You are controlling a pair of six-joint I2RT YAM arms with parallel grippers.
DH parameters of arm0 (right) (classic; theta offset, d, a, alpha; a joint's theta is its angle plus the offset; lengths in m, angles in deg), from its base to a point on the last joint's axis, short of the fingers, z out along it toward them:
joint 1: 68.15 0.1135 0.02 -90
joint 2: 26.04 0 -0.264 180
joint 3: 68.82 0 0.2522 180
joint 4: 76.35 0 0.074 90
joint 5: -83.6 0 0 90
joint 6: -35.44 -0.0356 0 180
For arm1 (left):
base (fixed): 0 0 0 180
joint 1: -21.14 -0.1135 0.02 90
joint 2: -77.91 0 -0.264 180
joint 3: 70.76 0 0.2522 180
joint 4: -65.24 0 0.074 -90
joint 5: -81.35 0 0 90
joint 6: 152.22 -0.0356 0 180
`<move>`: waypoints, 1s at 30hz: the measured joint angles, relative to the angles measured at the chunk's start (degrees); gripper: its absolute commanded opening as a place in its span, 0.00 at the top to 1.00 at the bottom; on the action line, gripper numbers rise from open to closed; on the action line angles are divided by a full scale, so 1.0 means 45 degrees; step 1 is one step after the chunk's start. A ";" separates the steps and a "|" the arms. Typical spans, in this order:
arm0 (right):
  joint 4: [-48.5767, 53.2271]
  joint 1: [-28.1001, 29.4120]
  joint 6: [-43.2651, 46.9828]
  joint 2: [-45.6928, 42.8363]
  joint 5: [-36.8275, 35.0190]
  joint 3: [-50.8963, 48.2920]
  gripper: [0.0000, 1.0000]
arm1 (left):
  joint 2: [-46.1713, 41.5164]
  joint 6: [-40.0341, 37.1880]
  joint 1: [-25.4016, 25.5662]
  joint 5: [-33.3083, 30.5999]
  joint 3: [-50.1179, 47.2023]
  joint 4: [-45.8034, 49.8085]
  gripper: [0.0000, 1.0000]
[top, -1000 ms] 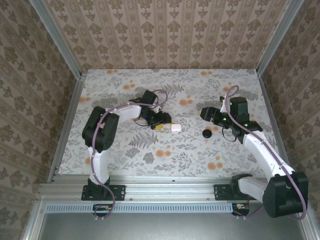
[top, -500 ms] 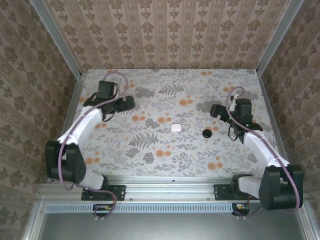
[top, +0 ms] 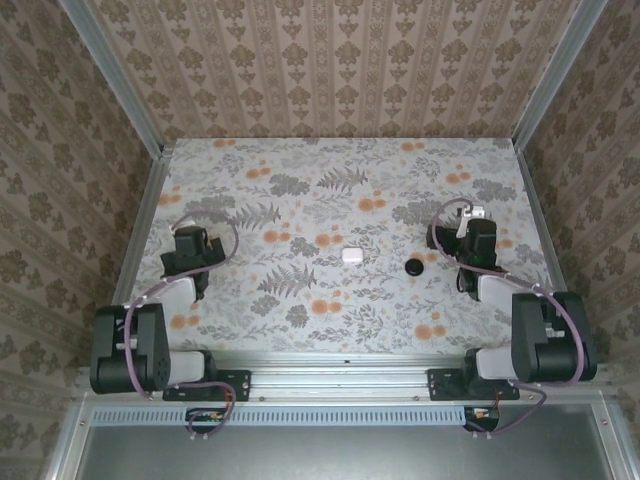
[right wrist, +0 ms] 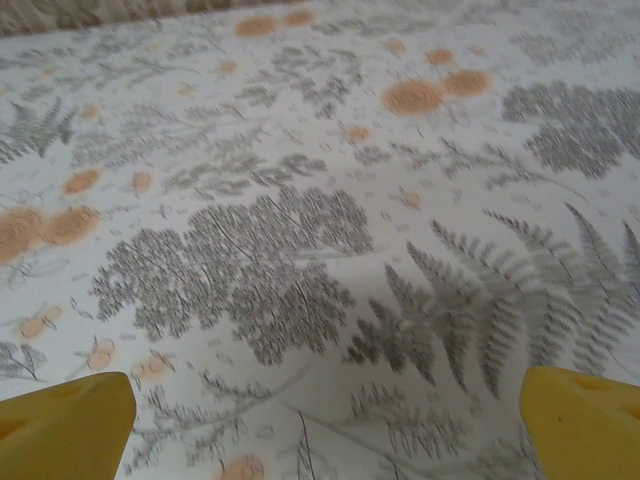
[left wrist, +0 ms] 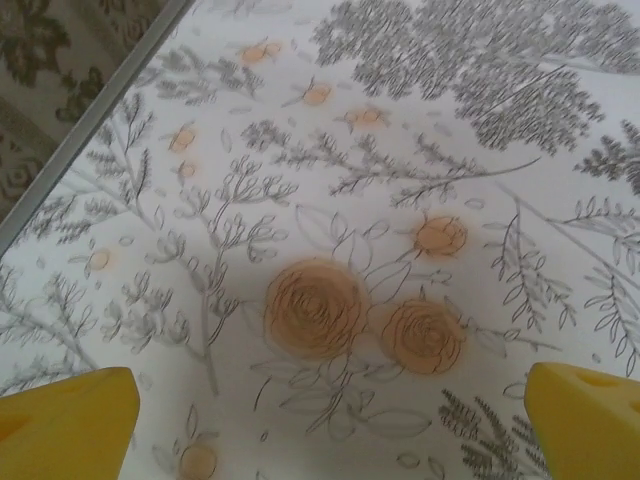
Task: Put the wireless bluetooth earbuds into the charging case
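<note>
The white charging case (top: 351,255) lies shut on the flowered table (top: 330,180), near its middle. A round black disc lies to the right of the case and apart from it. My left gripper (top: 190,242) is folded back at the left side, far from both. In the left wrist view, my left gripper (left wrist: 330,425) stands open over bare cloth, its yellow fingers (left wrist: 65,420) wide apart. My right gripper (top: 474,232) is drawn back at the right side. My right gripper (right wrist: 330,425) is open too, with nothing between its yellow fingers (right wrist: 580,420).
A metal rail (left wrist: 90,120) edges the table close to the left gripper. Patterned walls (top: 330,60) enclose the table at the back and on both sides. The arm bases sit on the rail at the near edge (top: 340,375).
Both arms have pulled back from the middle and folded near their bases. Both grippers have opened wide. The left gripper left the case lying on the table.
</note>
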 measured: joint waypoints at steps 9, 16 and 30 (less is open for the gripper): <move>-0.2569 0.0641 0.0743 0.1389 0.0219 -0.0627 0.00 | 0.2492 -0.1438 0.0000 0.1190 -0.0894 -0.5707 0.00; -0.2720 0.0520 0.0743 0.1389 0.0214 -0.0500 0.00 | 0.2477 -0.1710 0.0102 0.1341 -0.0316 -0.6008 0.00; -0.2759 0.0520 0.0743 0.1389 0.0214 -0.0500 0.00 | 0.2477 -0.1967 0.0248 0.1350 -0.0316 -0.5999 0.00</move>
